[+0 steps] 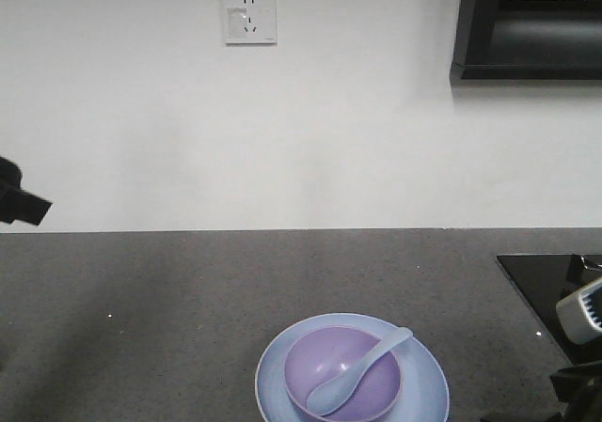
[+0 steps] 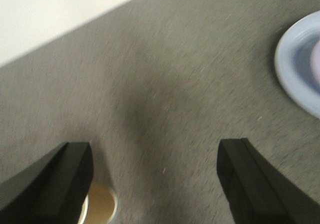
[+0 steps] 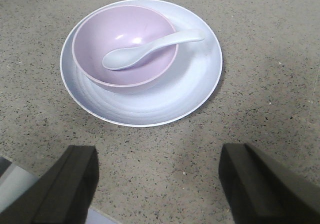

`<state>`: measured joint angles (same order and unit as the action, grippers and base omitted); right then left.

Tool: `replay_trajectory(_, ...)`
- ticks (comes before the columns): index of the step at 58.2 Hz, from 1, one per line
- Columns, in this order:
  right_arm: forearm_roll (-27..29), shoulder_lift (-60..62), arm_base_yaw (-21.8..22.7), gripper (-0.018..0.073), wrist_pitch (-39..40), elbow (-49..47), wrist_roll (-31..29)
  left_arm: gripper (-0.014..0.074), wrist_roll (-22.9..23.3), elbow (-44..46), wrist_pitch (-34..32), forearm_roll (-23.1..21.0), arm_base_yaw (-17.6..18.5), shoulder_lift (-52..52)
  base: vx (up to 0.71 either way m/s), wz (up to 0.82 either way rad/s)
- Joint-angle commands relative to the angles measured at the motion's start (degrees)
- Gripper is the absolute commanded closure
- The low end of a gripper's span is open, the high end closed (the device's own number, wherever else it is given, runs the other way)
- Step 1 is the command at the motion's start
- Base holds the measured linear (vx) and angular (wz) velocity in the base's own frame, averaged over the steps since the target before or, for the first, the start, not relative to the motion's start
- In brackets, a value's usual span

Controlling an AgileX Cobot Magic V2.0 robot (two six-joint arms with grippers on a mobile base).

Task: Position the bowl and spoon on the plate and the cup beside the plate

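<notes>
Bowl (image 3: 125,47) sits on plate (image 3: 195,79), spoon (image 3: 145,49) scoop inside bowl, cup (image 2: 102,206) peeks out beside a left gripper (image 2: 156,149) finger, both it and right gripper (image 3: 158,151) spread wide, holding nothing.

Qty — 1 plate (image 3: 192,84), 1 bowl (image 3: 102,34), 1 spoon (image 3: 150,48), 1 cup (image 2: 102,206) — 1 wall socket (image 1: 249,15).

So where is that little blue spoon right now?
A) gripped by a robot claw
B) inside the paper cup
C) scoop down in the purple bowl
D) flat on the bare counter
C: the spoon rests with its scoop inside the bowl, its handle leaning over the rim, and the bowl sits on the plate.
</notes>
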<state>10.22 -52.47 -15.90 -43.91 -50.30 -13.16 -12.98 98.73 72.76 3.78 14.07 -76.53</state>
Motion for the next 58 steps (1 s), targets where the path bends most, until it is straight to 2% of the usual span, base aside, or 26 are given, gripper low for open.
replay_trajectory(1,0.33,0.66,-0.02,0.0010,3.83,-1.64,-0.54,0.0007,0.89,-3.30,-3.37,0.38,-4.08,1.47,0.00,0.00)
replay_trajectory(13,0.33,0.66,-0.02,0.0010,3.87,-1.64,-0.54,0.0007,1.32,-11.41,-7.52,0.32,-14.00,1.42,0.00,0.00)
replay_trajectory(22,0.33,0.66,-0.02,0.0010,3.87,-1.64,-0.54,0.0007,2.59,-12.82,-7.71,-0.16,-19.89,1.00,0.00,0.00)
replay_trajectory(42,0.33,0.66,-0.02,0.0010,3.87,-1.64,-0.54,0.0007,2.73,-12.82,-6.34,-0.10,-25.84,-1.39,0.00,0.00)
replay_trajectory(58,0.33,0.66,-0.02,0.0010,3.87,-1.64,-0.54,0.0007,2.79,-12.78,-7.85,-0.54,-30.55,-4.70,0.00,0.00)
